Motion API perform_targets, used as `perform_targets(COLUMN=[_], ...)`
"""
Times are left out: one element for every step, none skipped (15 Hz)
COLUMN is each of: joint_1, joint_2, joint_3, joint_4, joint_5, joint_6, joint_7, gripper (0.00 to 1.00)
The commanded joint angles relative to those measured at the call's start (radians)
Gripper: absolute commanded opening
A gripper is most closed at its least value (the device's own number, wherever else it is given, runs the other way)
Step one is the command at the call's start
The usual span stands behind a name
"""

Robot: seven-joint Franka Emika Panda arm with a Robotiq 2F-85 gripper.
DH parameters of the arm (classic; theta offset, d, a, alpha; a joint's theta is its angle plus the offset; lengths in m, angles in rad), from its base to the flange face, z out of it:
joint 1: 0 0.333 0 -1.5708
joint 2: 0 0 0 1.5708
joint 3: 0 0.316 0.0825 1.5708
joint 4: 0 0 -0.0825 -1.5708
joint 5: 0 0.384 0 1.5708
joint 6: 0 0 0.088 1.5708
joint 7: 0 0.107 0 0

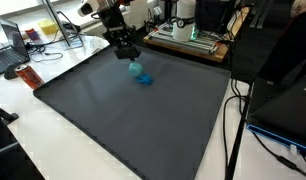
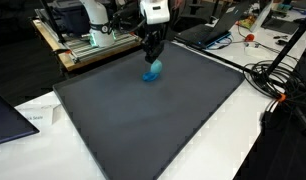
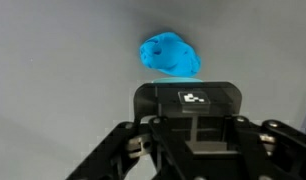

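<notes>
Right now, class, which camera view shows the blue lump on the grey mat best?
The wrist view: the blue lump is large, whole and unobstructed against the mat. In both exterior views it is a small patch close by the gripper, its shape hard to read.

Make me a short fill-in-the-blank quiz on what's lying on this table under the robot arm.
The small lump next to the gripper is ___ in colour. It lies on a dark ___ mat. The mat rests on a ___ table. Missing words: blue; grey; white.
</notes>
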Motion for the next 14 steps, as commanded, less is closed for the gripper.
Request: perform_targets(joint_1=[-0.037, -0.043, -0.047, -0.048, -0.049, -0.05, -0.051, -0.054, -0.057, -0.06, -0.063, -0.066, -0.07, -0.074], joint_2=[-0.016, -0.015, -0.011, -0.008, -0.003, 0.001, 0.004, 0.009, 0.016, 0.021, 0.028, 0.036, 0.044, 0.05], joint_3=[0.013, 0.013, 0.013, 0.013, 0.014, 0.014, 0.015, 0.018, 0.021, 0.023, 0.025, 0.026, 0.026, 0.026], joint_4=[-0.031, -0.034, -0.037, -0.042, -0.046, -0.052, -0.06, -0.066, -0.07, -0.075, -0.08, -0.081, -0.081, -0.081], joint_5=[0.093, 0.114, 0.133, 0.141, 0.147, 0.151, 0.152, 0.162, 0.176, 0.189, 0.201, 0.208, 0.213, 0.214], joint_6=[0.036, 0.048, 0.061, 0.078, 0.093, 0.11, 0.129, 0.147, 0.166, 0.18, 0.195, 0.2, 0.202, 0.199], joint_7=[-0.147, -0.179, -0.216, -0.248, -0.28, -0.309, -0.341, -0.378, -0.415, -0.443, -0.475, -0.505, -0.534, -0.562], gripper=[0.22, 0.22, 0.22, 0.22, 0.22, 0.22, 0.22, 0.22, 0.22, 0.22, 0.22, 0.22, 0.22, 0.22])
